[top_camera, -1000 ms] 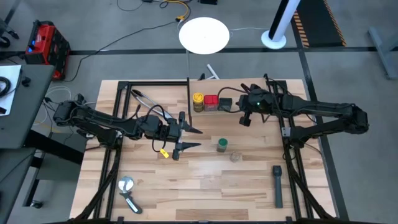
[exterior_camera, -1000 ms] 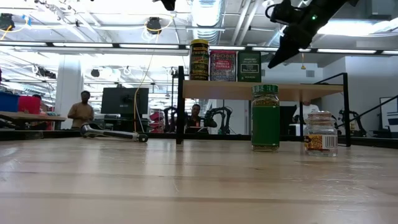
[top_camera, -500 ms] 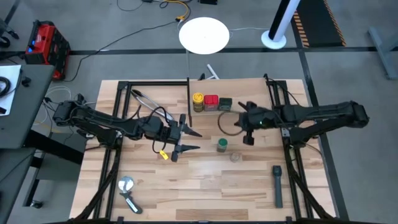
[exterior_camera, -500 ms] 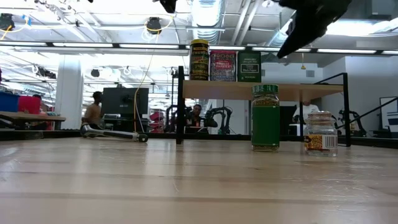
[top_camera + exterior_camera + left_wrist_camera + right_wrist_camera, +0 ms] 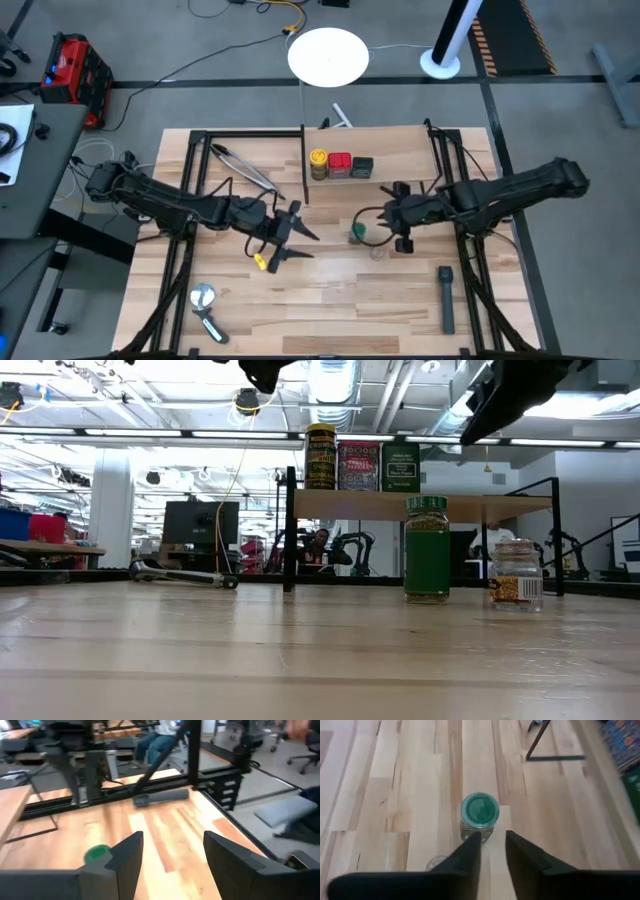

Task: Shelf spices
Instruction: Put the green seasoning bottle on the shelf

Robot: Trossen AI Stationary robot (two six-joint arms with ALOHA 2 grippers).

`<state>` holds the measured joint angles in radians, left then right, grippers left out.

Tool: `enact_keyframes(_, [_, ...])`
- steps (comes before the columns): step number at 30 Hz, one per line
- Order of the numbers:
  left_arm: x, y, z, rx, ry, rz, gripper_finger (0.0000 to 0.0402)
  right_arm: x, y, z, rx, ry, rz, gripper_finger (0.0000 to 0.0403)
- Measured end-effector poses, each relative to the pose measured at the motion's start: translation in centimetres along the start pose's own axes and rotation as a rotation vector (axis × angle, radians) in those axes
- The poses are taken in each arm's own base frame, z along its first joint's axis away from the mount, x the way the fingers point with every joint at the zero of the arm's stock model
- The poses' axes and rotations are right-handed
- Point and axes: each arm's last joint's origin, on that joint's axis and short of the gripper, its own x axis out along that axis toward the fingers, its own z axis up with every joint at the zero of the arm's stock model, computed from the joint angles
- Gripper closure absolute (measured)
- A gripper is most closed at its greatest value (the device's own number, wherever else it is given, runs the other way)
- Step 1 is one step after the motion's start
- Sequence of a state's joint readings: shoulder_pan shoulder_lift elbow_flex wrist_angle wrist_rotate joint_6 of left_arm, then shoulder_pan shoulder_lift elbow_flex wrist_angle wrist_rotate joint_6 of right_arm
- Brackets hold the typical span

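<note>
1. Just ahead of the right gripper (image 5: pixel 492 851), beyond its fingertips, stands the green jar (image 5: pixel 479 813), upright on the table (image 5: pixel 330 290); the fingers are apart with a narrow gap between them, holding nothing.
2. Beside the green jar, off to one side of those fingers and nearer them, sits the clear jar (image 5: pixel 517 573), also upright and close to its neighbour but not touching it.
3. Up on the shelf (image 5: pixel 420 504) the yellow jar (image 5: pixel 320 457), red tin (image 5: pixel 359 465) and dark tin (image 5: pixel 400 466) stand in a row.
4. The green jar looks rigid, smooth-walled and light, tall for its base, so I judge it slippery and easy to tip. The body below the lid seems the best hold, fingers on opposite sides.
5. That narrow gap looks tighter than the lid, so the fingers probably need to spread first.
6. The clear jar is squat, likely glass and fragile; a knock from a passing finger is the risk.
7. The left gripper (image 5: pixel 295 232) waits apart from the jars, fingers spread wide and empty.
</note>
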<state>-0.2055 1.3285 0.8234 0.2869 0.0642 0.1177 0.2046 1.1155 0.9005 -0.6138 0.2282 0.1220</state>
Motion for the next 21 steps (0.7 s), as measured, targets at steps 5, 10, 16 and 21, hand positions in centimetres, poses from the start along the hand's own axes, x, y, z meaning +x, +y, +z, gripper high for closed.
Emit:
enact_keyframes(5, [0.0, -0.7, 0.1, 0.004, 0.009, 0.060, 0.0201, 1.4, 0.4, -0.4, -0.011, 0.076, -0.004, 0.0230])
enact_keyframes(10, [0.0, -1.2, 0.1, -0.025, 0.013, 0.094, 0.0201, 2.4, 0.3, -0.7, -0.019, 0.135, -0.021, 0.0167])
enact_keyframes(16, [2.1, -1.6, -2.0, -0.071, 0.088, 0.129, 0.0201, 3.8, -0.4, -0.8, 0.001, 0.188, -0.053, 0.0192])
enact_keyframes(21, [4.3, -1.5, -4.1, -0.058, 0.110, 0.199, 0.0201, 5.7, -0.1, -1.6, -0.029, 0.291, -0.064, 0.0287])
